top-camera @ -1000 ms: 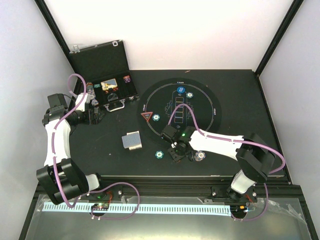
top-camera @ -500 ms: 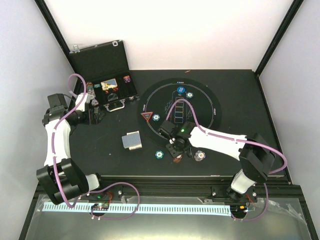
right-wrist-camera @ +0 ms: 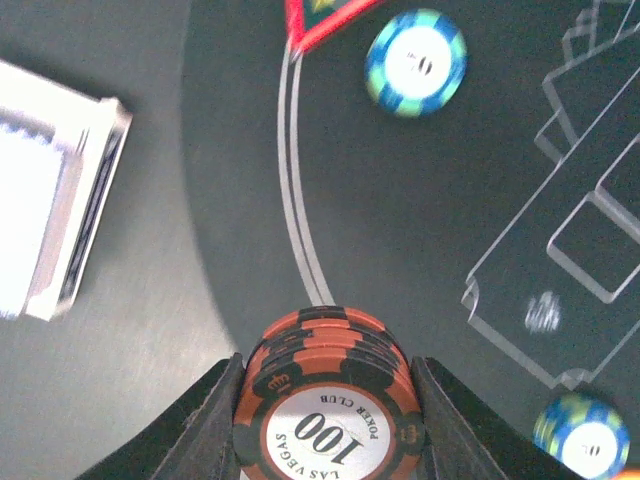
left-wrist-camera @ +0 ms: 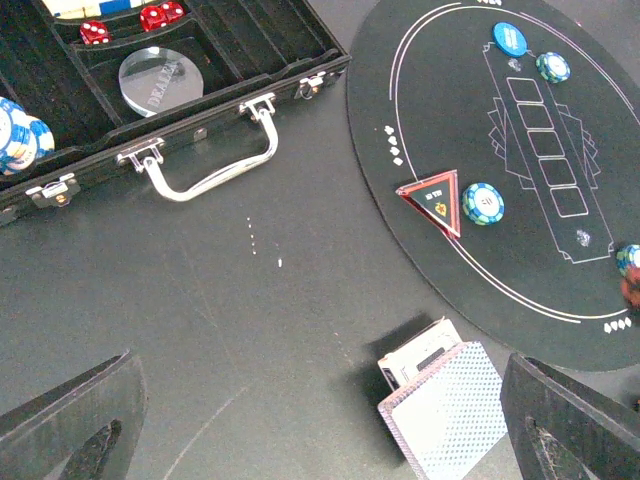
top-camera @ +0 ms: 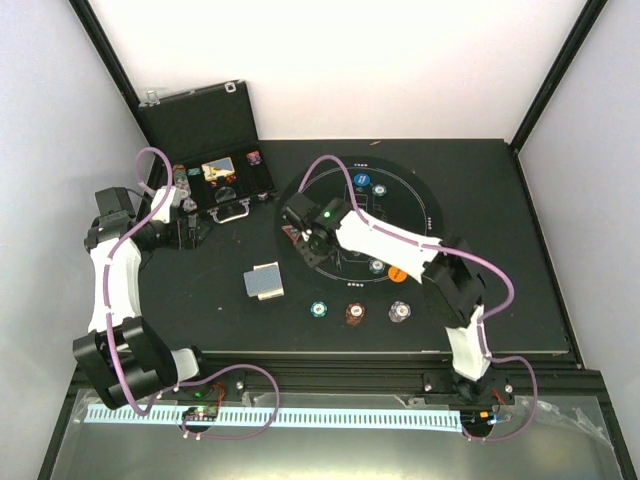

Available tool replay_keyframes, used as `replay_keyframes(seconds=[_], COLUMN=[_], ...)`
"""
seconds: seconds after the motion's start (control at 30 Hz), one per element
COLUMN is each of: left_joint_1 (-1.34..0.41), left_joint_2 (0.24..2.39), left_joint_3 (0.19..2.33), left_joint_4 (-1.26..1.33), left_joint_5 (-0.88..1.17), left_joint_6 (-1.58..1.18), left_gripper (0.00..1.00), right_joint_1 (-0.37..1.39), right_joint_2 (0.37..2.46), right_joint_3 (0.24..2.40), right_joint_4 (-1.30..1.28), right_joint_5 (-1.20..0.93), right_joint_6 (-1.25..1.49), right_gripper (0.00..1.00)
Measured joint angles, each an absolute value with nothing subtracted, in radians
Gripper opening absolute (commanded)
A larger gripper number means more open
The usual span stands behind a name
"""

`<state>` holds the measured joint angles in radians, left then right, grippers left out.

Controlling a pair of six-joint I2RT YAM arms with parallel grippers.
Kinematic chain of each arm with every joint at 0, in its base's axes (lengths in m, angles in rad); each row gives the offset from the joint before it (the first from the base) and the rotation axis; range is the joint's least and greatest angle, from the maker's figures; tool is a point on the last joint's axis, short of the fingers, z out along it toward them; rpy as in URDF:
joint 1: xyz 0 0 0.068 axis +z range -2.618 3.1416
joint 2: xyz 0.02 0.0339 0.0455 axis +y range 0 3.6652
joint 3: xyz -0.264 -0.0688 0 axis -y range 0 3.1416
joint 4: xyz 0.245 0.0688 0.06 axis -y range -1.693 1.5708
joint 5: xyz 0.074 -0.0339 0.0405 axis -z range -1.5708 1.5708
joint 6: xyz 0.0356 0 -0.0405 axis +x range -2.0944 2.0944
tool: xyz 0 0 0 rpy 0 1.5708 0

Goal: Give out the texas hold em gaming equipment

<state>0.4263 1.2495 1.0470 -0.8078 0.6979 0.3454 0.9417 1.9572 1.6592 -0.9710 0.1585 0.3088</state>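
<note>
The card deck (top-camera: 264,282), patterned back up, lies off the mat (top-camera: 420,200) at its 8 o'clock. The red triangle marker (left-wrist-camera: 432,197) lies flat at the 9 o'clock rim, a teal chip (left-wrist-camera: 483,203) just beside it. The blue disc (top-camera: 360,180) is at 12 o'clock. The right gripper (right-wrist-camera: 328,430) clamps a brown chip stack (right-wrist-camera: 330,350) marked 100.

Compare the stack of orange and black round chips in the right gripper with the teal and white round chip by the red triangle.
The stack of orange and black round chips is several chips deep; the teal and white round chip is a single one. The stack is clamped in the right gripper; the teal chip lies free on the round black mat. Both are round chips with pale centres.
</note>
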Motion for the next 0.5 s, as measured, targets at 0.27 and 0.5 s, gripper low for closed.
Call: replay_keyframes(seconds=[0.27,0.5], left_joint_1=[0.426,0.426], left_joint_2=[1.25,1.25], left_joint_3=[1.051,1.06], left_joint_4=[-0.815,-0.815], left_joint_5=[0.704,0.704], left_joint_6=[0.345,0.345], left_gripper=[0.99,0.99], right_joint_1=[0.838,0.855], right_joint_2=[2.184,2.286], right_joint_3=[1.933,1.967], right_joint_4=[-0.983,-0.987], right_joint_5=[0.15,0.105], right_joint_6=[0.278,0.271], right_gripper=[0.35,0.35])
